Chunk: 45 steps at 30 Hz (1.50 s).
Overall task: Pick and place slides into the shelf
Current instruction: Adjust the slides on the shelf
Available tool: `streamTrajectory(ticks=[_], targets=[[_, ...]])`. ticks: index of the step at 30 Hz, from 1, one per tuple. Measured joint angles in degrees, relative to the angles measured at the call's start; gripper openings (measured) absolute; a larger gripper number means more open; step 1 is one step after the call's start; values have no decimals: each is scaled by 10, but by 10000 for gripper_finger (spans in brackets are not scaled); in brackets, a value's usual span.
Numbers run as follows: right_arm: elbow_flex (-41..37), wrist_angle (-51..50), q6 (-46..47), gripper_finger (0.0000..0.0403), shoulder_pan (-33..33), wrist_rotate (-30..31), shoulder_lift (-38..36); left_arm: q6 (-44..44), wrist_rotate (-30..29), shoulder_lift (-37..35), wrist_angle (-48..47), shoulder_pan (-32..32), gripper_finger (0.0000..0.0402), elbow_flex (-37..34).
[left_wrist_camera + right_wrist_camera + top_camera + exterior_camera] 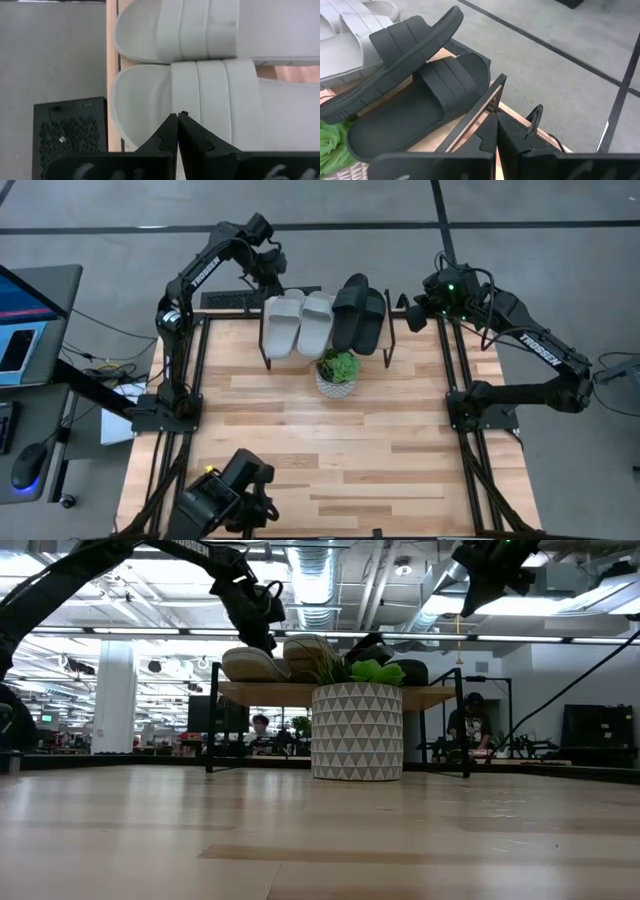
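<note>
I see all four slides already up on the low shelf (395,330) with its pale plank top and thin black legs: two light grey moulded foam slides (298,323) side by side, two black ribbed-strap slides (358,313) beside them, one tilted across its mate. Their long axes run front to back across the plank. My left end effector (177,116) hangs clenched and empty directly over the grey pair; the right end effector (496,118), also clenched, sits off the shelf's end, near the black ones. Nothing remains on the wooden counter (330,450) to fetch, I judge.
</note>
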Motion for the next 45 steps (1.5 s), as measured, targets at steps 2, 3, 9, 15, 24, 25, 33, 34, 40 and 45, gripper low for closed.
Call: streamTrajectory(ticks=[2, 3, 9, 15, 24, 25, 33, 34, 40, 45], targets=[[0, 0, 0, 0, 0, 0, 0, 6, -10, 1, -5, -6, 0, 0], [0, 0, 0, 0, 0, 0, 0, 7, -17, 2, -3, -8, 0, 0], [0, 0, 0, 0, 0, 0, 0, 8, -53, 3, 30, -14, 0, 0], [0, 0, 0, 0, 0, 0, 0, 13, -87, 3, 50, -17, 0, 0], [0, 0, 0, 0, 0, 0, 0, 13, -103, 24, 33, -25, 0, 1], [0, 0, 0, 0, 0, 0, 0, 11, -105, 28, 31, -25, 0, 1], [0, 0, 0, 0, 0, 0, 0, 7, -103, 31, 5, -30, 0, 0], [0, 0, -1, 0, 0, 0, 0, 7, -104, 31, -3, -30, 0, 0], [0, 0, -5, 0, 0, 0, 0, -4, -111, 31, -29, -29, 0, 0], [0, -1, -5, 0, 0, 0, 0, -23, -159, 31, -47, -27, 0, 0]])
